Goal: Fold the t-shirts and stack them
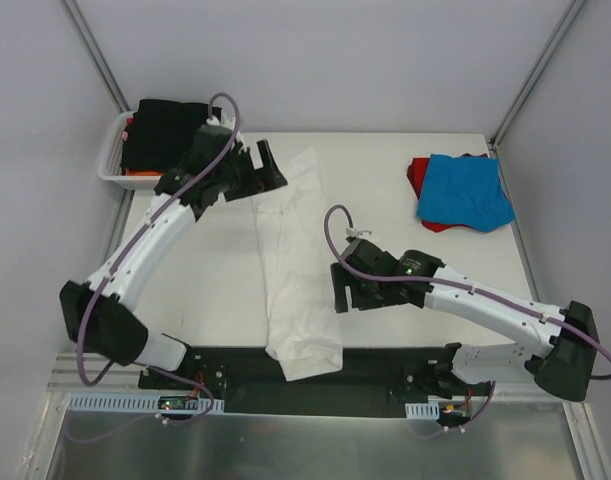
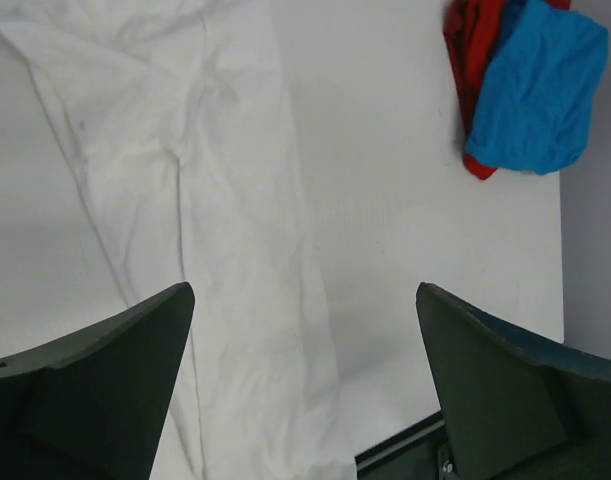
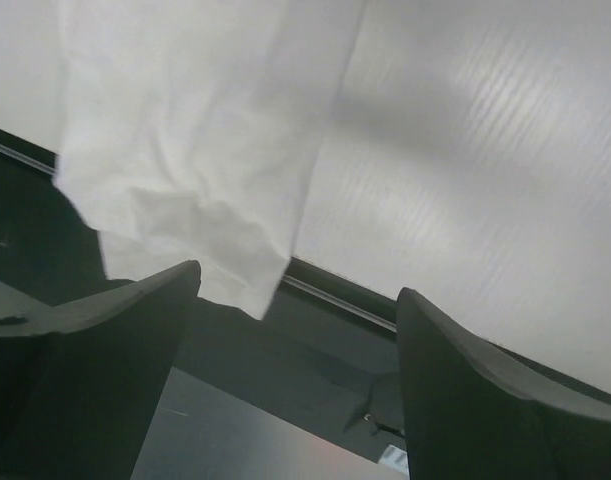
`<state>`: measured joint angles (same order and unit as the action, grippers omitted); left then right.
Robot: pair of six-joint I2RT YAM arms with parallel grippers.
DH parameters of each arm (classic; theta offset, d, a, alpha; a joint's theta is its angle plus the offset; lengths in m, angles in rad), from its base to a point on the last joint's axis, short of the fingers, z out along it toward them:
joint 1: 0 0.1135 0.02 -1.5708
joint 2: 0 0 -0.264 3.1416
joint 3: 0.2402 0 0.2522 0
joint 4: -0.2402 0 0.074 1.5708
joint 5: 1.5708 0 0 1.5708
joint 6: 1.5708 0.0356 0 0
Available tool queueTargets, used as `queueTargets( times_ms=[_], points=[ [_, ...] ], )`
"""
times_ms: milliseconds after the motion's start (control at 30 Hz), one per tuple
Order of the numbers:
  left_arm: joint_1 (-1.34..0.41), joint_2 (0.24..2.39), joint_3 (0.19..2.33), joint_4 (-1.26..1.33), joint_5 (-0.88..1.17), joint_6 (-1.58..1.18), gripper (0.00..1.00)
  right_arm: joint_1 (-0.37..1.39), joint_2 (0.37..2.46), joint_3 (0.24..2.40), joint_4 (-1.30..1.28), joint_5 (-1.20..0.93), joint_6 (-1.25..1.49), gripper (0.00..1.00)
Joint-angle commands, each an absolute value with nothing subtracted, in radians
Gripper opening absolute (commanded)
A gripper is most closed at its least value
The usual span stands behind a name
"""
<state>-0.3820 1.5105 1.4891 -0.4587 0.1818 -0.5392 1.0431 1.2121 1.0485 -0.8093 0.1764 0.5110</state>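
Note:
A large white t-shirt lies folded into a long narrow strip down the middle of the table, its near end drooping over the front edge. My left gripper hovers open over the strip's far end with nothing between its fingers. In the left wrist view the left gripper has the white t-shirt below it. My right gripper stands open just right of the strip's near half. The right wrist view shows the right gripper empty above the white t-shirt's hem. A blue t-shirt lies on a red one at the back right.
A white lattice basket at the back left corner holds a black shirt over an orange one. The black base plate runs along the table's front edge. Metal frame posts rise at both back corners.

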Motion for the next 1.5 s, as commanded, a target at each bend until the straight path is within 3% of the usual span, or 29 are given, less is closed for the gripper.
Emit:
queueTargets(
  times_ms=[0,33,167,333,633,1000,1267,1467],
  points=[
    [-0.44,1.396,1.206,-0.555,0.187,-0.601,0.88,1.045,1.222,0.933,-0.804,0.19,0.469,0.84],
    [-0.478,1.335,1.118,-0.561,0.184,-0.612,0.76,1.045,1.23,0.925,-0.784,0.189,0.46,0.83],
    [-0.584,1.2,0.941,-0.592,0.132,-0.716,0.72,1.042,1.276,0.908,-0.744,0.187,0.437,0.61],
    [-0.627,1.071,0.809,-0.63,0.095,-0.781,0.73,1.037,1.263,0.83,-0.67,0.112,0.459,0.67],
    [-0.663,0.922,0.644,-0.695,0.098,-0.864,0.74,1.038,1.131,0.661,-0.601,0.009,0.517,0.67],
    [-0.854,0.968,0.598,-0.703,0.074,-0.968,0.76,1.054,1.042,0.578,-0.597,-0.066,0.551,0.72],
    [-1.05,1.037,0.565,-0.669,-0.029,-1.161,0.71,1.084,1.147,0.522,-0.463,-0.078,0.591,0.68],
    [-1.134,1.187,0.618,-0.669,-0.097,-1.27,0.69,1.141,1.265,0.593,-0.42,-0.058,0.584,0.66]
  ],
)
